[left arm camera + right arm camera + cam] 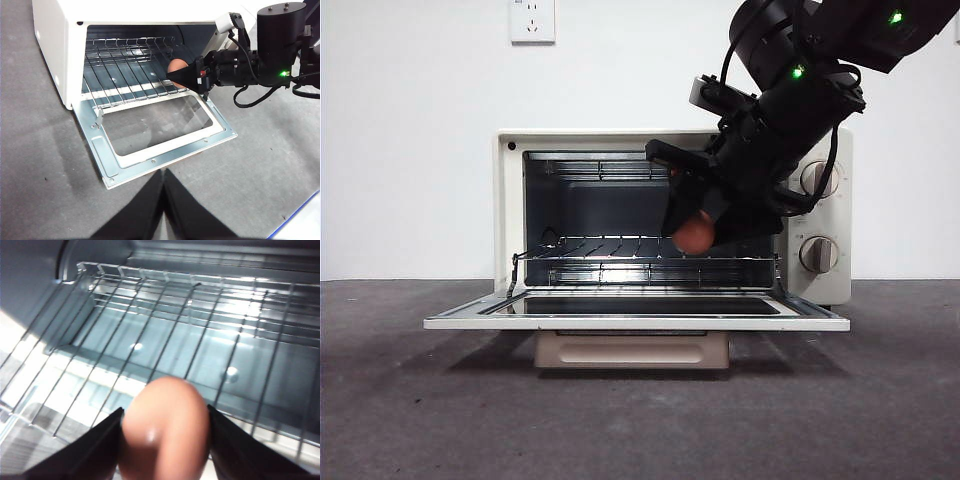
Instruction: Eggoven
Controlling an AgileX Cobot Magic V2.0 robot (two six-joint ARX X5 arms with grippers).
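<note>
The cream toaster oven stands with its door folded down flat. Its wire rack is bare. My right gripper is shut on the reddish-brown egg and holds it at the oven's mouth, just above the rack's right part. In the right wrist view the egg sits between the two black jaws, over the rack. In the left wrist view the egg shows at the oven's opening. My left gripper is shut and empty, back from the open door.
Two dials sit on the oven's right panel. A wall socket is on the white wall behind. The oven stands on a dark grey mat.
</note>
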